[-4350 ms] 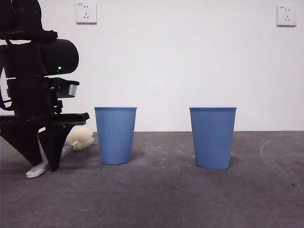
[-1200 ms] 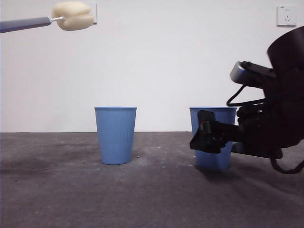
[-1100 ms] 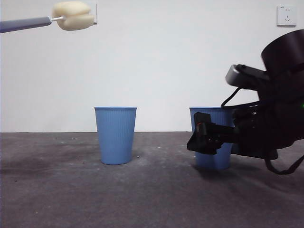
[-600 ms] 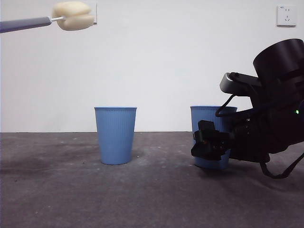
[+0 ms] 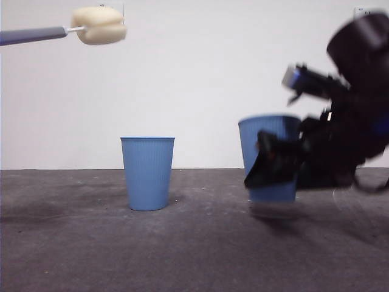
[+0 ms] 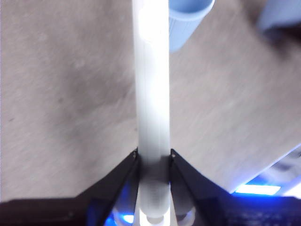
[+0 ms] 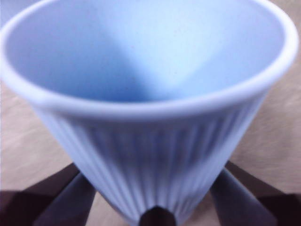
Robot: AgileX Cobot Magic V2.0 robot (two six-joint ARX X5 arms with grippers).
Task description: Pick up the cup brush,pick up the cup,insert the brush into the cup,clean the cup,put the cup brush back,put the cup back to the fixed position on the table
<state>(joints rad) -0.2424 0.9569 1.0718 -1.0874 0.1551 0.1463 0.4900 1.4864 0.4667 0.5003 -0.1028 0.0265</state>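
Note:
The cup brush (image 5: 99, 25) hangs level high at the top left of the front view, its cream sponge head pointing right. In the left wrist view my left gripper (image 6: 153, 153) is shut on the brush's pale handle (image 6: 151, 94). My right gripper (image 5: 270, 164) is shut on the right-hand blue cup (image 5: 267, 131) and holds it upright a little above the table (image 5: 121, 255), blurred by motion. In the right wrist view the cup (image 7: 150, 94) fills the frame, a jaw on either side of its ribbed wall.
A second, identical blue cup (image 5: 148, 173) stands on the table left of centre; it also shows in the left wrist view (image 6: 188, 23). A white wall with sockets runs behind the table.
My right gripper has closed on the right cup and lifted it off the table. The brush has shifted slightly to the right, still held high.

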